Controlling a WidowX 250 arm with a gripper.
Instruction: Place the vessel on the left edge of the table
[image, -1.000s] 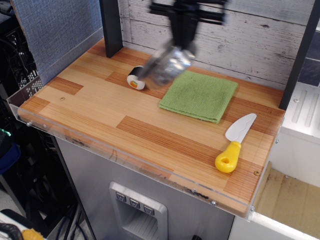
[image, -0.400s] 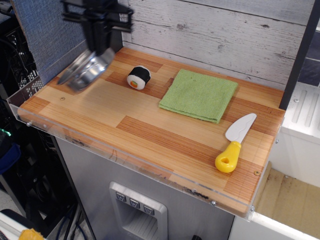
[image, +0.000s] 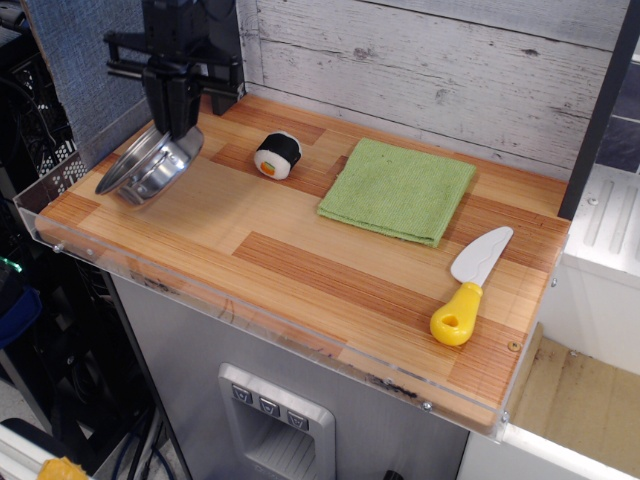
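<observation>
Since a second ago the gripper (image: 172, 128) and vessel (image: 148, 168) have crossed from behind the cloth (image: 398, 189) to the left end of the table (image: 300, 270) — over the last fraction of that, a small further shift left and down. Motion blur is gone now.

Vessel hangs tilted, open side facing up-left, rim toward the left edge, over the left end of the table. Its lower rim looks close to the wood, but contact is hard to call from this angle. Fingers are clamped on the upper right part of the rim; the exact pinch point is hidden behind the black finger body. A wire handle is distinguishable on the outer wall.

The upper arm is cut off by the top of the frame, and it merges with the dark post behind it.

Sushi roll (image: 277, 154) lies on its side just right of the vessel, apart from it, not touching the cloth either. Cloth is flat, mid-back of the table. Knife (image: 468, 287) — yellow handle, white blade — sits near the right front corner, well away from everything.

A clear edge strip runs along the front and left sides.
</observation>
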